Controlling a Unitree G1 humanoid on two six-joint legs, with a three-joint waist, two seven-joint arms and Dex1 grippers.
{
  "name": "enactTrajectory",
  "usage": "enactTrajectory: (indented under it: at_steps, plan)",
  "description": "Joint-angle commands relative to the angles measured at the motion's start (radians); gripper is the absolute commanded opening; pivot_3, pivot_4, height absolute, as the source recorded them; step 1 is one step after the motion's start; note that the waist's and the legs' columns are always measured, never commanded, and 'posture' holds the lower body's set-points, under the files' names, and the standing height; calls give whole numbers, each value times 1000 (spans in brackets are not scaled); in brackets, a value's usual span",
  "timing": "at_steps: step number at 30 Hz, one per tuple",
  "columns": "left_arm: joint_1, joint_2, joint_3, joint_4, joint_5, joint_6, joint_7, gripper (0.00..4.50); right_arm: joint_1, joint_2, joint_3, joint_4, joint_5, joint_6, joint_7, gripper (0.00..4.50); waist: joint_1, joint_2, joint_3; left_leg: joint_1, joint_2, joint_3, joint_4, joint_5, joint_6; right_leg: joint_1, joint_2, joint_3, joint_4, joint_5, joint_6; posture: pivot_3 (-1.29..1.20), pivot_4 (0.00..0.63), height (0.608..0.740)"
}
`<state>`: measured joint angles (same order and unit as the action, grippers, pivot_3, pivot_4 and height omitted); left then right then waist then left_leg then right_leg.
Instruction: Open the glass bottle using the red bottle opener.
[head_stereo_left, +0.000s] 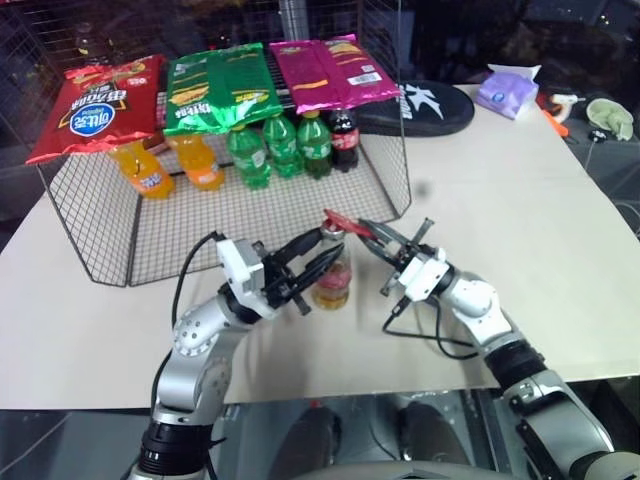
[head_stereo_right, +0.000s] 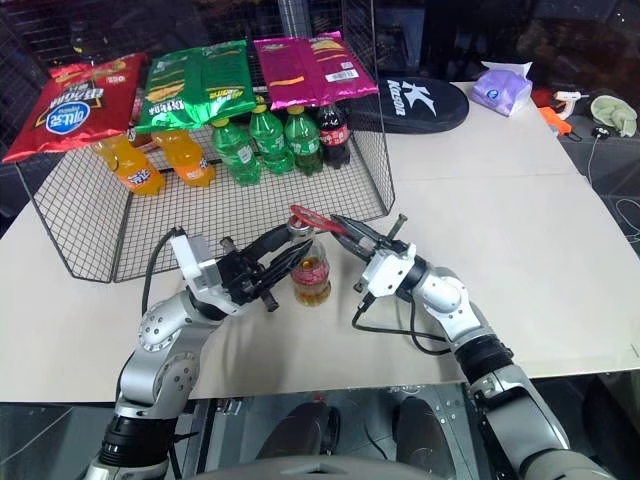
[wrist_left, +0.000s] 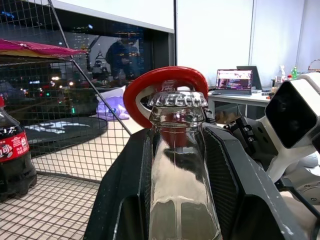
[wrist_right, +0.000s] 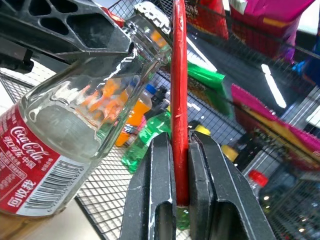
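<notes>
In the left wrist view, red bottle opener (wrist_left: 165, 82) rings bottle cap (wrist_left: 177, 99).

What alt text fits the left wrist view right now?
The glass bottle, cap still on, is clamped at its neck in the left gripper, with the red bottle opener ring right behind its cap.

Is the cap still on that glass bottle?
Yes, on: the crimped metal cap sits on the glass bottle, the red bottle opener ringed behind it.
</notes>
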<state>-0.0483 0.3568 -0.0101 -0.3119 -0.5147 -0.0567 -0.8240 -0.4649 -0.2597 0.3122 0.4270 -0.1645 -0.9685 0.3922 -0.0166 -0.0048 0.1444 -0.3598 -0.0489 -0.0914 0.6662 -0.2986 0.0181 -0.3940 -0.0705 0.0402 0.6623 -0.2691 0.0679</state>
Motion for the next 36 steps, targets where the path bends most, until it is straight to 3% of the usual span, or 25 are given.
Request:
enactTrajectory:
  at_steps: [1,19,28,36]
  plan:
    - [15,13,-21,35,34,25,-2,1087,-4,9,25,2,-49,-46,-3,0,0,0,0,0,0,0,0,0,0,0,0,0,0,0,0,0,150,740]
    - [15,11,-21,35,36,32,-5,1087,-97,4,91,86,-214,-151,-2,0,-1,0,0,1,0,0,0,0,0,0,0,0,0,0,0,0,150,740]
    - [5,11,-24,47,36,31,-11,1087,-256,-127,55,182,-427,-226,-146,0,0,1,-1,2,0,0,0,0,0,1,0,0,0,0,0,0,150,740]
    - [0,10,-31,59,37,24,-8,1087,-395,-229,15,232,-517,-251,-282,0,-1,1,-1,1,0,0,0,0,0,1,0,0,0,0,0,0,150,740]
